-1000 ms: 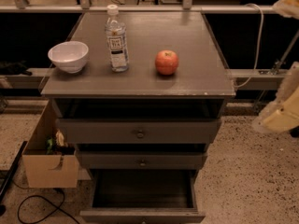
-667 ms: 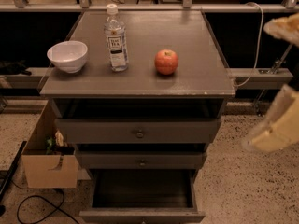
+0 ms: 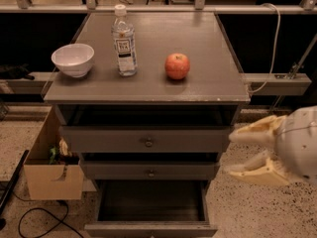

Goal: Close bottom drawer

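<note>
**A:** Where's the bottom drawer [image 3: 151,205]?

**B:** Pulled right out, lowest of the stack. My gripper [image 3: 242,152] hangs right of the cabinet, jaws apart, holding nothing, probably lining up a push. Apple [image 3: 177,66], bottle [image 3: 124,41] and bowl [image 3: 73,59] sit further back on the desk [image 3: 198,38].

1. We log the cabinet [image 3: 148,88] as grey throughout.
2. Bottom drawer [image 3: 148,229], lowest in the cabinet: grey front, dark plain interior.
3. On the cabinet's top: white bowl [image 3: 73,58], clear bottle [image 3: 124,41] with a white label, and a red-orange apple [image 3: 177,66].
4. Left of the cabinet: tan cardboard box [image 3: 52,180].
5. Right of the cabinet: cream gripper [image 3: 228,153], over pale floor [image 3: 247,212] speckled black.
</note>
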`<state>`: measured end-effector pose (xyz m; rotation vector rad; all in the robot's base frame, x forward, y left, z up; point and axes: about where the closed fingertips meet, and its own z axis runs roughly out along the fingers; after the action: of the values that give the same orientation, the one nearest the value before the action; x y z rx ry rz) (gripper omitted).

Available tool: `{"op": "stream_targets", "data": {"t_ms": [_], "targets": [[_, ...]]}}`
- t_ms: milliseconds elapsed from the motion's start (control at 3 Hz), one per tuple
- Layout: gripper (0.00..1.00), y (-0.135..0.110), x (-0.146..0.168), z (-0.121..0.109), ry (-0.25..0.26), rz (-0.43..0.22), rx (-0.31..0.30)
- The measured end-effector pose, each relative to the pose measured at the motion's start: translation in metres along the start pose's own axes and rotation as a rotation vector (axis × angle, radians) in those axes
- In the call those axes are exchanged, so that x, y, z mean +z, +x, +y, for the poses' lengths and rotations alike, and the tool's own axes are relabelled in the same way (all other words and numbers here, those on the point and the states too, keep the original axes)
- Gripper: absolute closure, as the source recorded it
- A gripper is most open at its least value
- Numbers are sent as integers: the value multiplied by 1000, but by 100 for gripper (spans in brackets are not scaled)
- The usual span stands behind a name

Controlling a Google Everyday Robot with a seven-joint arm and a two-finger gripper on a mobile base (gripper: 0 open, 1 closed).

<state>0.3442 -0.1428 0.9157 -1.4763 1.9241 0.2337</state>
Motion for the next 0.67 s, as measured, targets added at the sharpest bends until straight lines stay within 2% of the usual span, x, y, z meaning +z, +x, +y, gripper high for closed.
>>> {"op": "stream_targets", "data": {"t_ms": [333, 667], "targets": [[73, 22, 28, 3, -61, -47, 2], [65, 23, 29, 4, -65, -50, -9]]}}
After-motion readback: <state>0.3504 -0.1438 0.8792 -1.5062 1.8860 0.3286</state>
